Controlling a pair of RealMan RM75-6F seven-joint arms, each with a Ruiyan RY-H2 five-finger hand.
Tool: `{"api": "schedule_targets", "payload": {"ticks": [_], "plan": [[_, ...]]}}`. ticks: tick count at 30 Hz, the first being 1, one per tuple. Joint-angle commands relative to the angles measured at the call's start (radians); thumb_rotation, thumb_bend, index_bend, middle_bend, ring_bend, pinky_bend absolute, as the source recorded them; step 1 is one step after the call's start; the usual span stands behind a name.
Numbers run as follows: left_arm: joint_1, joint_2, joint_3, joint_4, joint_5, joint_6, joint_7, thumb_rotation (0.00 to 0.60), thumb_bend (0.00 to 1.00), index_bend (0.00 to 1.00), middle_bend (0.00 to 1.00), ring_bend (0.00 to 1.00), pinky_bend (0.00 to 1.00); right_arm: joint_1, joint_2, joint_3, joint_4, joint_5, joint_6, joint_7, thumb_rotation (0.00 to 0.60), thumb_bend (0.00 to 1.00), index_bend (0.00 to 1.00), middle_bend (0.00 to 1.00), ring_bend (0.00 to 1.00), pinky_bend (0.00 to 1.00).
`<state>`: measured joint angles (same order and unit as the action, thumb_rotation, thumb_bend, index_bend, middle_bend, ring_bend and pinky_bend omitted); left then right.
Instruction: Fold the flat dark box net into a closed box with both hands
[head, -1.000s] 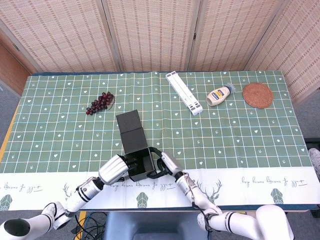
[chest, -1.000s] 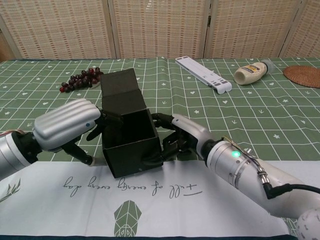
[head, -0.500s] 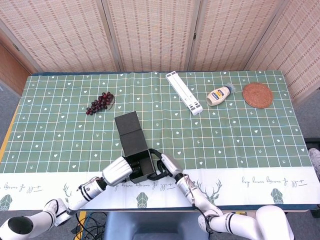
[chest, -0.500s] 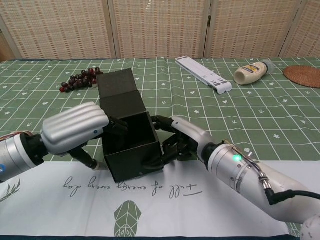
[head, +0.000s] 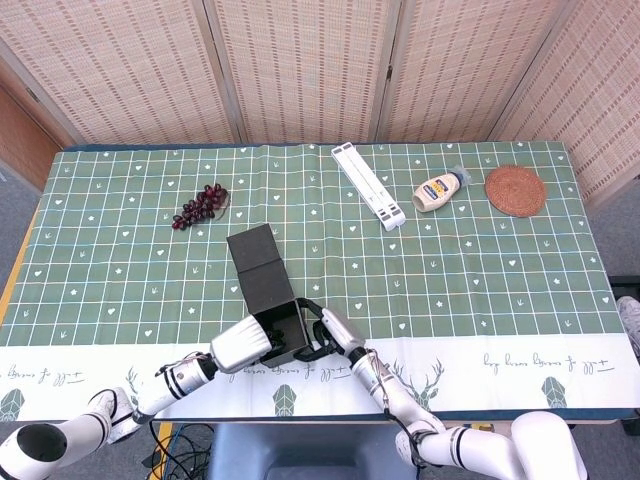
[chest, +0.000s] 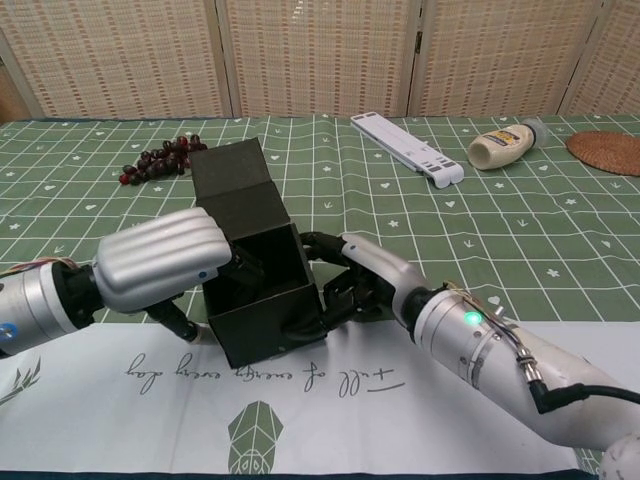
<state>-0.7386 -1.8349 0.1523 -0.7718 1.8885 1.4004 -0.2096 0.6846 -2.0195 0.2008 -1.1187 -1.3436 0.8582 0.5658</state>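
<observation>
The dark matte cardboard box (chest: 255, 270) stands near the front edge of the counter (head: 480, 290), on the border between the green grid-patterned cloth and its white printed hem, roughly midway between the left and right edges. Its four walls are already raised into an open tub, and the long lid panel (head: 258, 262) runs off the rear wall towards the back edge, so the box is formed but not closed. The left robot hand (chest: 160, 262), silver-backed, sits at the left wall with its dark fingers reaching over the rim into the cavity; it presses on that wall, though whether it truly clamps the card or only rests there cannot be told from either view. The right robot hand (chest: 350, 285) lies against the right wall, fingers spread along the outside face and one curling round the front corner, bracing and not pinching. By my judgement the job is somewhat past halfway: the body holds its shape, while what remains is to tuck any inner flaps, swing the lid panel up and forward over the opening, and seat its edge in front. Further back lie a bunch of dark red grapes (head: 200, 206), a white folding stand (head: 369, 186), a pale squeeze bottle (head: 439, 190) and a round woven brown coaster (head: 515, 190).
</observation>
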Motion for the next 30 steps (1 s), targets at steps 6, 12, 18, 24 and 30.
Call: {"api": "schedule_targets", "payload": {"ticks": [6, 12, 18, 24, 30], "plan": [[-0.001, 0.002, 0.005, 0.000, 0.001, -0.001, 0.004, 0.600, 0.10, 0.65, 0.61, 0.63, 0.81, -0.001, 0.001, -0.001, -0.001, -0.003, 0.000, 0.005, 0.600, 0.46, 0.39, 0.47, 0.80, 1.00], [0.007, 0.011, 0.000, -0.010, -0.009, 0.011, 0.003, 0.600, 0.10, 0.57, 0.52, 0.61, 0.81, -0.003, 0.005, 0.000, -0.010, -0.005, 0.003, 0.010, 0.600, 0.46, 0.39, 0.47, 0.80, 1.00], [0.020, 0.035, -0.009, -0.031, -0.021, 0.033, 0.013, 0.600, 0.10, 0.45, 0.38, 0.56, 0.81, -0.010, 0.018, 0.003, -0.028, -0.001, 0.010, 0.006, 0.600, 0.46, 0.39, 0.46, 0.80, 1.00], [0.045, 0.069, -0.020, -0.077, -0.040, 0.060, 0.028, 0.600, 0.10, 0.39, 0.36, 0.55, 0.81, -0.018, 0.030, 0.010, -0.048, 0.007, 0.021, 0.001, 0.600, 0.46, 0.39, 0.46, 0.80, 1.00], [0.097, 0.098, -0.046, -0.143, -0.091, 0.093, 0.019, 0.600, 0.10, 0.30, 0.30, 0.54, 0.81, -0.025, 0.039, 0.026, -0.065, 0.026, 0.027, -0.005, 0.600, 0.46, 0.39, 0.45, 0.80, 1.00]]}}
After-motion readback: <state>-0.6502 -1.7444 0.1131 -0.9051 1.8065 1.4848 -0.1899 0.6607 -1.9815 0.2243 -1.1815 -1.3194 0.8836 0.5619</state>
